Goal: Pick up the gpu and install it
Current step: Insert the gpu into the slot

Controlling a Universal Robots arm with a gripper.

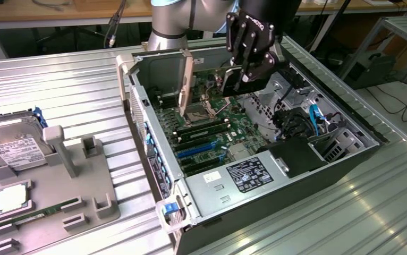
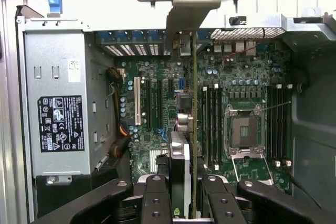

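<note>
The gripper (image 2: 185, 198) is clamped on the gpu (image 2: 193, 129), which stands on edge between its fingers and reaches away from them to its metal bracket (image 2: 190, 4). In my judgement the pick is done and the install step is in hand, as the card seems to hang unseated over the motherboard (image 2: 247, 77) under the hand. Seating it calls for lining its lower edge with an expansion slot (image 2: 149, 103), then pressing straight down without tilt.

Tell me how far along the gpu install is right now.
Done: the gpu is picked up and over the open case. In hand: the hand is shut on it, on edge above the motherboard. Left: seating it; its bracket looks clear above the rear wall, so not yet slotted.
</note>
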